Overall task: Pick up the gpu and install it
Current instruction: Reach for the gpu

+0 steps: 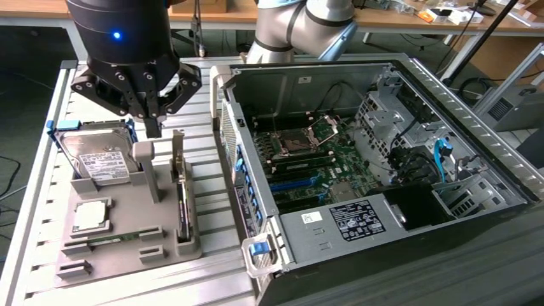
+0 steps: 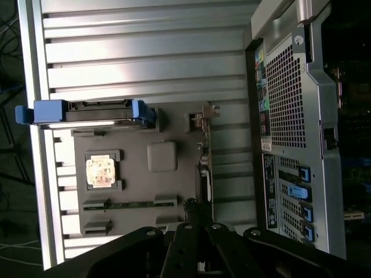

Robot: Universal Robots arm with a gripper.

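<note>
gripper: the gripper (image 1: 154, 127) hangs over the grey parts holder (image 1: 119, 258), with its fingers pressed tight together and nothing between them
gripper vs card: in the wrist view the gripper (image 2: 197, 219) lines up with the card's thin edge; can't tell if it's actually touching
gpu: the gpu (image 1: 181, 197) stands on edge in a slot along the side of the holder that faces the PC case, with its metal bracket strip pointing up at one end. In the wrist view the gpu (image 2: 204, 171) shows edge-on, so it's just a dark sliver
pc case: the open tower (image 1: 383, 83) lies on its side at the exterior view's right, just beside the holder, with its motherboard (image 1: 319, 162) exposed
other bits in the holder: a hard drive (image 1: 98, 159) with a white label leans in a blue caddy, a CPU (image 1: 91, 215) lies flat, and a green memory stick (image 1: 114, 239) sits in its groove
table: slatted aluminium (image 1: 213, 277), with the holder and case both on it
</note>
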